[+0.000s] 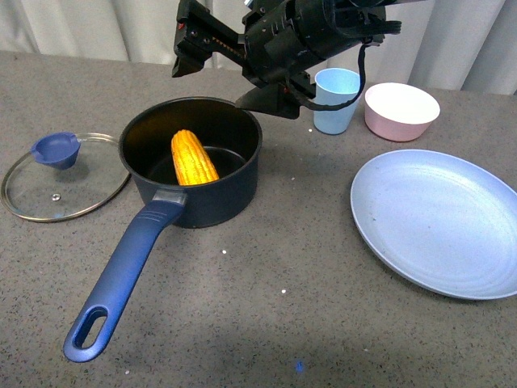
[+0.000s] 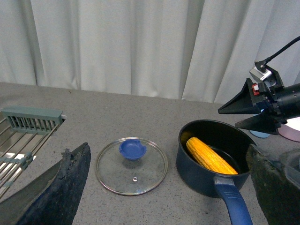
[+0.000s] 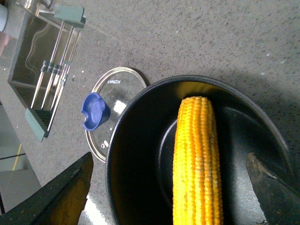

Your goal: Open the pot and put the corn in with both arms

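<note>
A: So, the right gripper (image 1: 242,77) hangs over the far rim of the pot (image 1: 194,166), and its two fingers stand spread with nothing between them. It has let go; the corn (image 1: 194,158) is free.

B: And the corn, where is it exactly?

A: Inside the pot, one end down on the black bottom and the other end leaning on the wall, so it sits tilted. The right wrist view shows the cob (image 3: 197,159) lying across the pot's inside, apart from both fingers.

B: What about the left gripper (image 2: 164,187)?

A: Its fingers are wide apart too and hold nothing. It looks from the left side of the table towards the glass lid (image 1: 63,174), which lies flat beside the pot, knob up, close to the left edge.

B: Then the task looks nearly finished. How should the right arm leave?

A: I think it should rise straight up first and only then go back, because its lower finger is close to the rim. A sideways move could catch the rim and turn the pot. Behind it, near the far edge, stand a blue cup (image 1: 336,100) and a pink bowl (image 1: 401,111), so the retreat should stay high.
</note>
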